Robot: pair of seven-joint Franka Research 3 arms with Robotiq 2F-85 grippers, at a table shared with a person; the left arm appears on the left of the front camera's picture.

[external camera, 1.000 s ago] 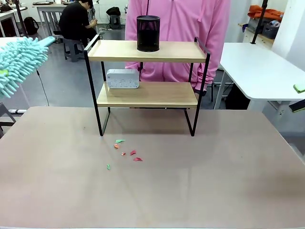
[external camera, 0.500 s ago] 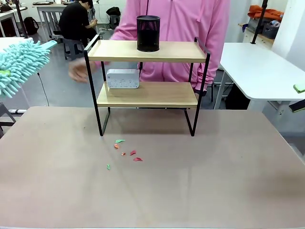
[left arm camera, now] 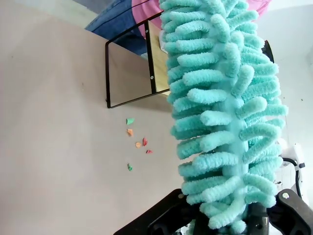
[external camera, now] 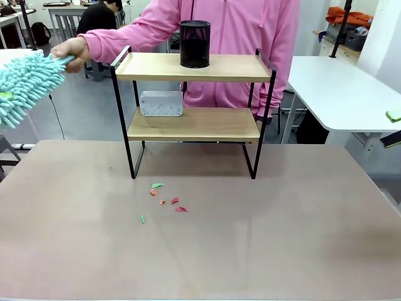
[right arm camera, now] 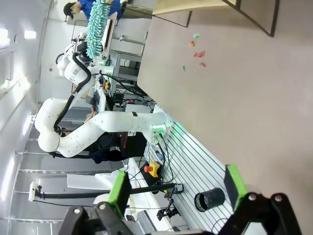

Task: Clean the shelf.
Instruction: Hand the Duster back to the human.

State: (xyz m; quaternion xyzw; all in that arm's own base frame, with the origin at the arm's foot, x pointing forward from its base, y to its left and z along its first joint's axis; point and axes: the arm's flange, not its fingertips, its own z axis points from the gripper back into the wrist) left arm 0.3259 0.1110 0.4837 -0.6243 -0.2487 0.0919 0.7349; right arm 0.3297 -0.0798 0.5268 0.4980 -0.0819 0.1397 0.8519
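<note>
Counter [external camera: 250, 238]: paper scraps [external camera: 164, 199] lie before the shelf [external camera: 194, 113].
Left end effector [left arm camera: 234, 223]: pinching duster [left arm camera: 220, 107], raised for handover.
Right end effector [right arm camera: 176, 188]: spread, idle.
Person's hand [external camera: 70, 51]: grasping duster's tip.

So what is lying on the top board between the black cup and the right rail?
Nothing: in the front view the shelf top board is bare from the black mesh cup to the right rail.

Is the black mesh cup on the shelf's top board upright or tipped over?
Upright. The black mesh cup stands on its base on the top board of the shelf, open rim facing up, sides vertical.
</note>
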